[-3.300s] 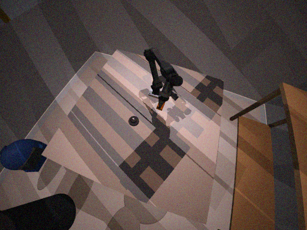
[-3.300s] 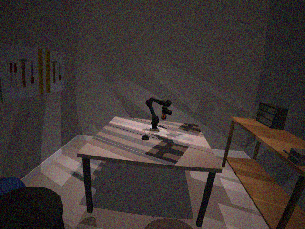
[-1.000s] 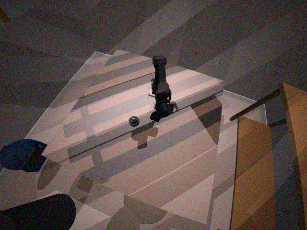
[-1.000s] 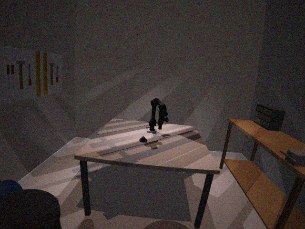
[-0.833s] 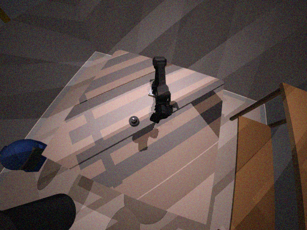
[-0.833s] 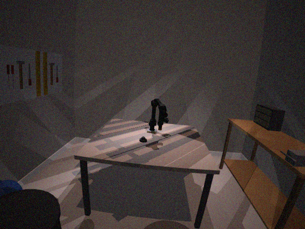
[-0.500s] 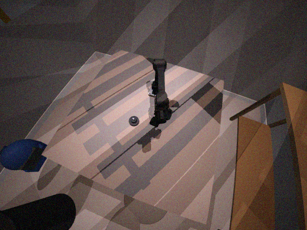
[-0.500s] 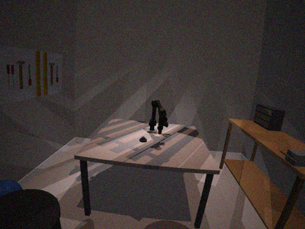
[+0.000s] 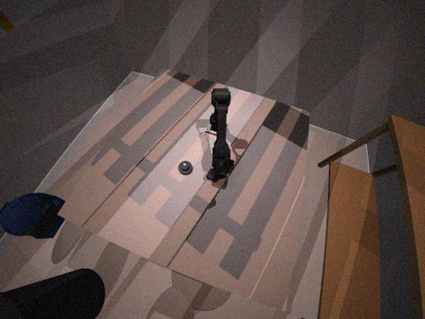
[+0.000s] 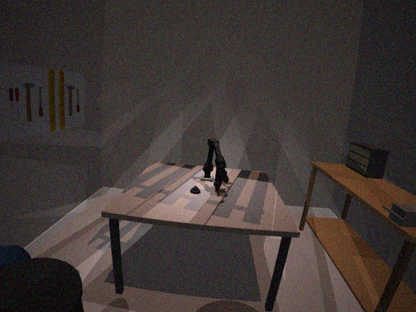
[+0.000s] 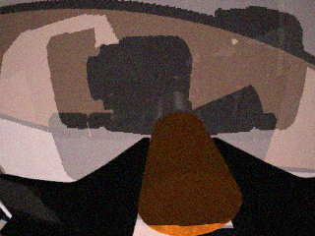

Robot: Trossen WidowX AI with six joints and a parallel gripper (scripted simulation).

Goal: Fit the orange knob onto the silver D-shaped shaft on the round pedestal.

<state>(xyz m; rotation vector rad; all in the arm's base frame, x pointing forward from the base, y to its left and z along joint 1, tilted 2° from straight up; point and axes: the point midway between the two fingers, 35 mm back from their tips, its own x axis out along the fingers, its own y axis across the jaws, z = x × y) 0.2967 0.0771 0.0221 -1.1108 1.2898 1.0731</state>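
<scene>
The dark round pedestal (image 9: 185,167) (image 10: 194,190) stands on the table, with a small bright shaft (image 9: 184,165) at its middle in the top view. The shaft's flat side is too small to make out. My gripper (image 9: 216,176) (image 10: 218,188) (image 11: 179,144) is shut on the orange knob (image 11: 189,172), which fills the lower middle of the wrist view, mostly in shade with a bright orange lower rim. The gripper is to the right of the pedestal in the top and exterior views, low over the table and apart from it. The knob's hole is hidden.
The table (image 9: 137,226) (image 10: 161,220) carries striped light and shadow. The arm's pale base plate (image 9: 210,131) is behind the pedestal. A wooden shelf (image 9: 350,222) (image 10: 363,188) stands off the table's right side. A blue object (image 9: 24,212) is at the left in the top view.
</scene>
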